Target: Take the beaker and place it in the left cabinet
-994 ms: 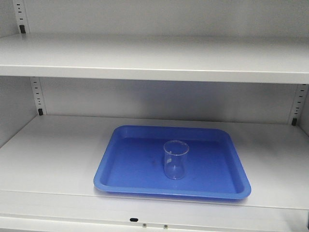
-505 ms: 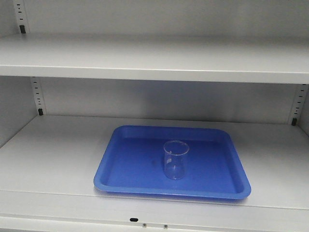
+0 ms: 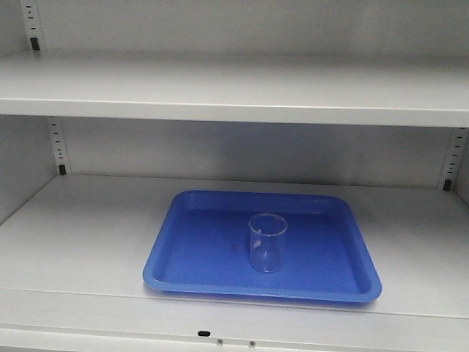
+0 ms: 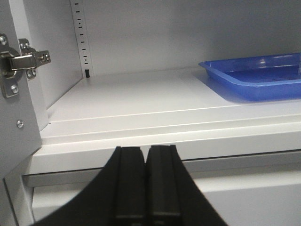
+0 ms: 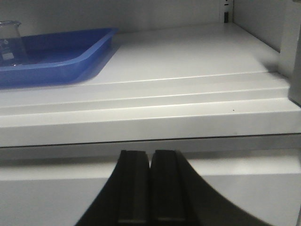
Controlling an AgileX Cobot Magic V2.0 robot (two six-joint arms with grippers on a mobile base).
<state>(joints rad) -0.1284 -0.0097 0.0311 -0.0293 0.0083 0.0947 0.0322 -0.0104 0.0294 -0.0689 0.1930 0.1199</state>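
The clear glass beaker (image 3: 267, 243) stands upright in the blue tray (image 3: 183, 253) on the lower shelf of the grey cabinet (image 3: 80, 227). It also shows at the left edge of the right wrist view (image 5: 9, 42), inside the tray (image 5: 70, 52). The tray's corner shows in the left wrist view (image 4: 235, 77). My left gripper (image 4: 146, 149) is shut and empty, below and in front of the shelf's front edge. My right gripper (image 5: 150, 153) is shut and empty, also below the shelf's front edge. Neither gripper shows in the front view.
An upper shelf (image 3: 234, 92) spans the cabinet above the tray. Slotted rails (image 3: 57, 147) run up the back corners. A door hinge (image 4: 19, 63) sits on the left side panel. The cabinet's right wall (image 5: 294, 56) is close on the right.
The front view is unchanged; the tray and beaker sit in the same place in frame. The beaker stays upright in the tray.
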